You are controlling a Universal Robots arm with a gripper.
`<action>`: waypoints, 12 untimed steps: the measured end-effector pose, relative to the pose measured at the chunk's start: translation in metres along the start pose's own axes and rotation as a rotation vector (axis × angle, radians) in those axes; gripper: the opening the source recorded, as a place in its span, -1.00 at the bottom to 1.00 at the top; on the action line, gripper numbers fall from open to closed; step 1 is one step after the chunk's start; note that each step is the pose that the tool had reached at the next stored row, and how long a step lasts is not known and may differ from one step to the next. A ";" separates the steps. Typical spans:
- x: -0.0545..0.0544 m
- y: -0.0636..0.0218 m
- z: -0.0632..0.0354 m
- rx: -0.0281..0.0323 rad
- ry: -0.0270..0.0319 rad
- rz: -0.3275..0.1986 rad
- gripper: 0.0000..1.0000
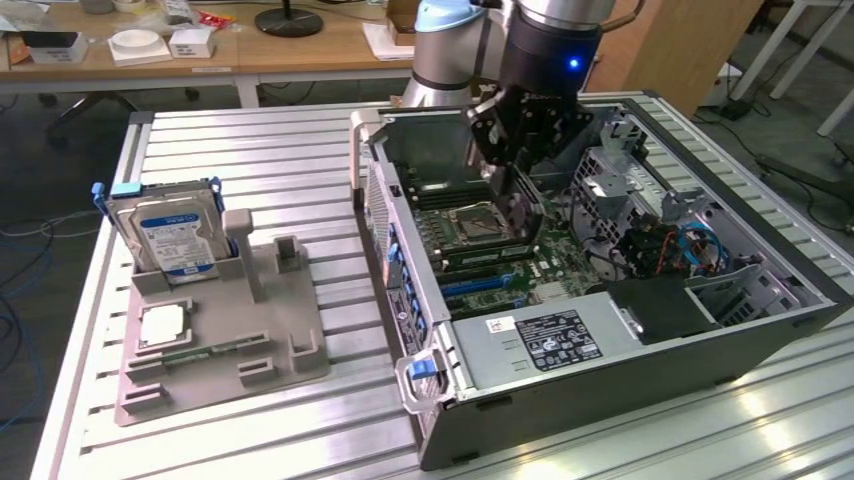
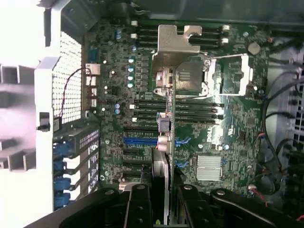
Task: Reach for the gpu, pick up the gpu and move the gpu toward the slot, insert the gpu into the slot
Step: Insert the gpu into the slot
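gpu held edge-down over the board

gpu (image 2: 163, 156) sits clamped in the gripper (image 1: 514, 185), jaws part closed on the thin card, which hangs edge-on inside the open case (image 1: 747, 320), above the motherboard (image 2: 228, 123) and just over the blue slot (image 2: 140, 141). in the exterior view it shows as a dark slab below the fingers (image 1: 497, 125), near the cpu socket (image 1: 478, 222).

handling, as a judgement: the card looks light and stiff but fragile, with bare parts and a fan that should not be squeezed. the flat faces near the top edge look like the safest hold, which is about where the gripper has it. a thin card may tilt in the jaws, and the edge connector needs to meet the slot squarely.

around it: ram slots (image 2: 178, 107) lie close beside the slot, a heatsink (image 2: 209, 167) is near, and cables (image 1: 694, 250) crowd the case on the exterior view's right. on the tabletop (image 1: 267, 150), well apart on the exterior view's left, a hard drive (image 1: 167, 235) stands in a grey holder (image 1: 267, 340).
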State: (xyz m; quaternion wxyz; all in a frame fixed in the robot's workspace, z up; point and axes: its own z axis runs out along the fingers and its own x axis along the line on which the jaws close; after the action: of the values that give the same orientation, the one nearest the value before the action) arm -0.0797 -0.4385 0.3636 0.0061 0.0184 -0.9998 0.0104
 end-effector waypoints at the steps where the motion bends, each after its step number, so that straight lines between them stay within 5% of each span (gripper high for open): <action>1: 0.000 0.0000 0.0000 0.0001 -0.0004 -0.017 -0.47; 12: 0.000 0.0000 -0.0004 0.0025 -0.0043 -0.205 -0.47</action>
State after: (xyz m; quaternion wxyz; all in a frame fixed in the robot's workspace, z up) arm -0.0797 -0.4385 0.3640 0.0049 0.1204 -0.9927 0.0109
